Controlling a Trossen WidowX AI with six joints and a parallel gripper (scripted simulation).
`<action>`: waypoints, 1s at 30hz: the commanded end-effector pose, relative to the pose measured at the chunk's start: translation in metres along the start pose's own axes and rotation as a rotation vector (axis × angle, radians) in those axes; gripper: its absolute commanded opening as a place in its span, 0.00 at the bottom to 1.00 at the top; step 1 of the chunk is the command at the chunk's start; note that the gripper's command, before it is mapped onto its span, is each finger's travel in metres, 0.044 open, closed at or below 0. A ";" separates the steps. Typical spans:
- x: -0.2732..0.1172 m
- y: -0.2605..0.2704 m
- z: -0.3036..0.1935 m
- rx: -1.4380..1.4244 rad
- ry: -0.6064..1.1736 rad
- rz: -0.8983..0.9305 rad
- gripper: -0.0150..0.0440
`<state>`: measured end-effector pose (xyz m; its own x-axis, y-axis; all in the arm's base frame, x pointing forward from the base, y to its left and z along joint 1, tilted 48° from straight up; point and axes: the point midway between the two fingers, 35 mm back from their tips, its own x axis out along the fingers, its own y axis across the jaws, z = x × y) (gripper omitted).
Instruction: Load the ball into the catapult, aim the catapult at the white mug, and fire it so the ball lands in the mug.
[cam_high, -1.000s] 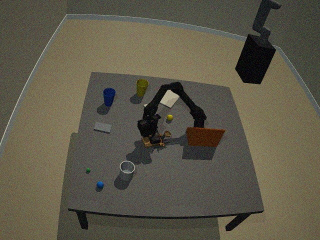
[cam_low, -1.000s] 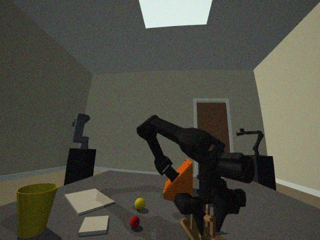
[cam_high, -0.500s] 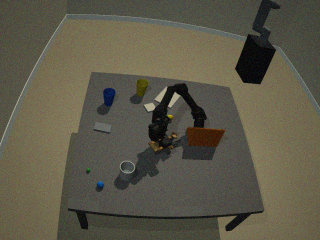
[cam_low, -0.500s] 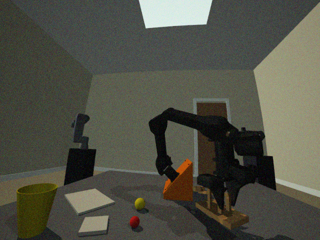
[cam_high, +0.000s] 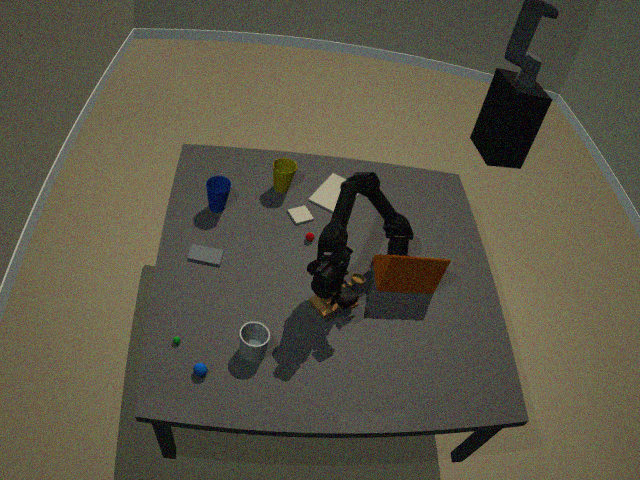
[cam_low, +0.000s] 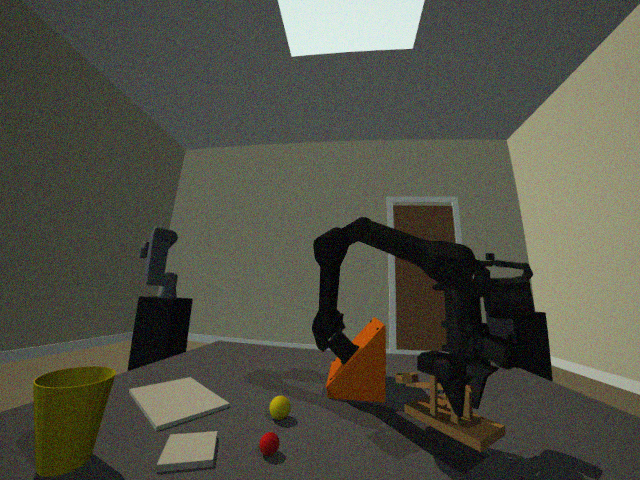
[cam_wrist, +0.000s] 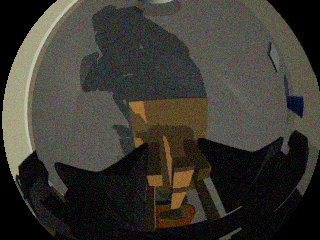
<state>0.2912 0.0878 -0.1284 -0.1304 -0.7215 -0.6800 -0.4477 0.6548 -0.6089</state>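
The wooden catapult (cam_high: 321, 306) (cam_low: 460, 427) (cam_wrist: 175, 111) stands on the table. My gripper (cam_high: 337, 298) (cam_low: 467, 408) (cam_wrist: 174, 146) is shut on the catapult's upright frame from above. The catapult's launching cup (cam_high: 357, 279) (cam_wrist: 175, 214) is on the side toward the orange wedge, and no ball shows in it. The white mug (cam_high: 254, 335) stands upright, beyond the catapult's other end. A yellow ball (cam_low: 279, 407) and a red ball (cam_high: 309, 236) (cam_low: 269, 443) lie on the table. The arm hides the yellow ball in the top view.
The orange wedge (cam_high: 410, 274) (cam_low: 364, 374) is at the arm's base. A blue cup (cam_high: 218, 194), a yellow cup (cam_high: 283, 176) (cam_low: 69, 426), two pale slabs (cam_high: 327, 191) (cam_low: 178, 403) and a grey slab (cam_high: 205, 254) are about. A green ball (cam_high: 176, 341) and blue ball (cam_high: 200, 369) lie near the mug.
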 end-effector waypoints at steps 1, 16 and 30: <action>0.007 0.001 0.000 -0.008 0.003 0.001 0.25; 0.032 0.002 -0.001 -0.009 0.003 0.000 0.25; 0.038 0.001 -0.002 -0.002 0.006 0.005 0.30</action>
<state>0.2837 0.0594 -0.1555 -0.1390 -0.7197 -0.6803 -0.4497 0.6579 -0.6041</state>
